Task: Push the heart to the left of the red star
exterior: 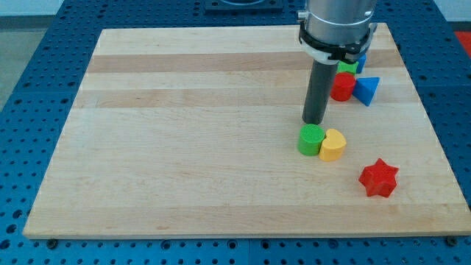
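A yellow heart (333, 144) lies on the wooden board right of centre, touching a green cylinder (310, 139) on its left. A red star (378, 178) lies below and to the right of the heart, apart from it. My tip (315, 121) stands just above the green cylinder, at its upper edge, and up-left of the heart.
A red cylinder (342, 86), a blue triangle (367, 90), a green block (346, 68) and a blue block (361, 57) cluster near the board's upper right, partly behind the arm. The board's right edge (434, 140) is close to the red star.
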You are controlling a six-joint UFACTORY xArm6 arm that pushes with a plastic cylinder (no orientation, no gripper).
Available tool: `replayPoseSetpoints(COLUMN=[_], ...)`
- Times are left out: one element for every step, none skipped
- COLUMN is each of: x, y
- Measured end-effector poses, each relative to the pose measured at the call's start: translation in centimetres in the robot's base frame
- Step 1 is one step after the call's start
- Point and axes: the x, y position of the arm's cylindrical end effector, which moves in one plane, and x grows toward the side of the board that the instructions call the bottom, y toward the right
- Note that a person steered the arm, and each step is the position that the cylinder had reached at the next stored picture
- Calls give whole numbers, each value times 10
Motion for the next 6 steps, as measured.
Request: replayPoseSetpoints(x=[22,52,57,43,73,99], y=[26,38,39,34,33,33])
